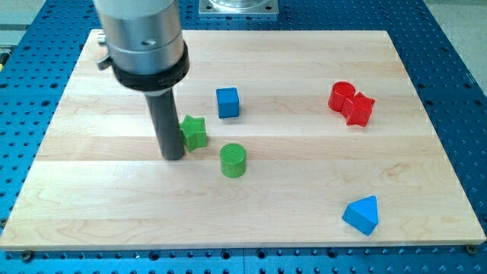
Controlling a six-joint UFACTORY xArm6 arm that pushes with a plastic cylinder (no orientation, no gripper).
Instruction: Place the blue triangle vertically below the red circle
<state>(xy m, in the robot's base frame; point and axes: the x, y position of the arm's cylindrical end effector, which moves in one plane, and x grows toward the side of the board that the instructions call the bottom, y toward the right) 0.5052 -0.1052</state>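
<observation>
In the single camera view, a pale wooden table (304, 190) lies on a blue perforated base (464, 68). A silver metal cylinder with a black collar (144, 46) comes down from the view's top at the left and carries a straight dark rod. The tool here is this bare rod, with nothing on it that could spread, press together or pinch. My tip (174, 157) rests on the table left of centre, just beside and apparently touching the left side of the green star-shaped block (194, 132).

The green cylinder block (233, 160) stands a little nearer and to the right of that star, close to it but apart. The blue cube block (227, 103) sits farther back, just right of the star and clear of it.

The red circle, a short red cylinder block (341, 96), stands far to the right, touching a second red block of angular, star-like shape (359, 109) on its near right side.

The blue triangle block (362, 215) lies near the table's near edge at the right, well apart from my tip, and nearer than the red pair, slightly right of the red circle.
</observation>
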